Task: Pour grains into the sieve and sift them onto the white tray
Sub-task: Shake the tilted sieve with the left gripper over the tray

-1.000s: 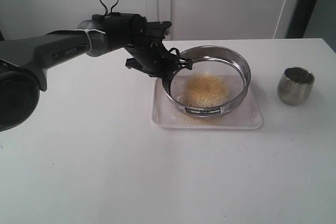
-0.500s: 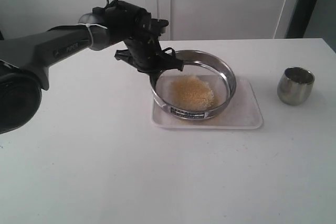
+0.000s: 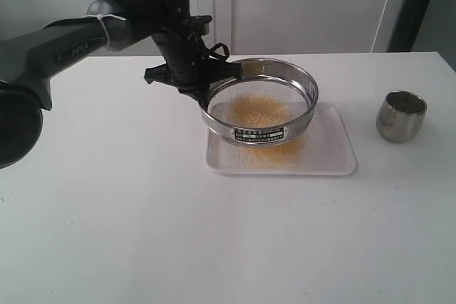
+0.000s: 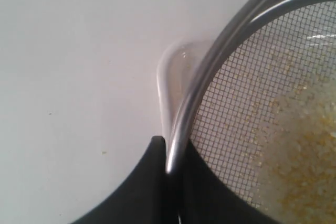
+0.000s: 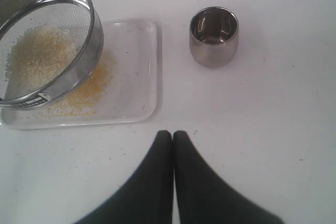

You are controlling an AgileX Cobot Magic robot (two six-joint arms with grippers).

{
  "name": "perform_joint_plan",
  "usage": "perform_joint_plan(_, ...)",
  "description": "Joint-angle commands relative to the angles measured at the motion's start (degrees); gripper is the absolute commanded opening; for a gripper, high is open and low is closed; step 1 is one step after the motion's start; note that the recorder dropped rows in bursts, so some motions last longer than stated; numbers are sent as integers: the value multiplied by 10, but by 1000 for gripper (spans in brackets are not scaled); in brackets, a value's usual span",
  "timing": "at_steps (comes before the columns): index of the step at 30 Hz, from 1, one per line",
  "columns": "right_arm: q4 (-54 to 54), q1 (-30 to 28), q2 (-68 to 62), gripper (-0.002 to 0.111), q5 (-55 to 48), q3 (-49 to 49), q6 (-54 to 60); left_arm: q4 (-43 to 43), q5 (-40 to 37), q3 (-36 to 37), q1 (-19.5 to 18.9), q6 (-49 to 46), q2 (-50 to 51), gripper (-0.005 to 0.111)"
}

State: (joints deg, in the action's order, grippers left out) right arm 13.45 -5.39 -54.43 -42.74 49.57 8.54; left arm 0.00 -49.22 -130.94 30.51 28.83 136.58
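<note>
Sifting is under way, I judge. My left jaws grip the rim of the wide round steel sieve (image 3: 308, 108), which is tilted over the flat white plastic tray (image 3: 333, 153). Yellow grains (image 3: 258, 109) lie on the mesh, with a scatter on the tray beneath. Next: short shakes kept above the tray. The small steel cup (image 3: 401, 115) right of the tray blocks nothing. My right jaws are clenched, empty.

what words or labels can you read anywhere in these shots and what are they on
label on the sieve rim: black-and-white print, too small to read
left arm: pale lettering, too blurred to read
white tray and steel cup: no text visible
</note>
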Motion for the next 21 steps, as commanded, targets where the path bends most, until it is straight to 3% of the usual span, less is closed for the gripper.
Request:
perform_joint_plan(1,1,-3,3,0,6,0,3,-88,62,-5,7,-30,-10,0)
perform_joint_plan(4,1,-3,3,0,6,0,3,-74,51,-6,19,-31,-2,0)
perform_joint_plan(7,1,-3,3,0,6,0,3,-12,0,-6,-10,15,-2,0)
perform_joint_plan(9,1,-3,3,0,6,0,3,-55,6,-6,-24,33,-2,0)
perform_joint_plan(12,1,-3,3,0,6,0,3,-123,54,-6,3,-36,4,0)
perform_joint_plan(15,1,-3,3,0,6,0,3,-17,34,-12,35,-23,11,0)
perform_joint_plan(18,1,-3,3,0,6,0,3,88,-27,-24,17,61,7,0)
perform_joint_plan(21,1,-3,3,0,6,0,3,-23,7,-27,9,38,8,0)
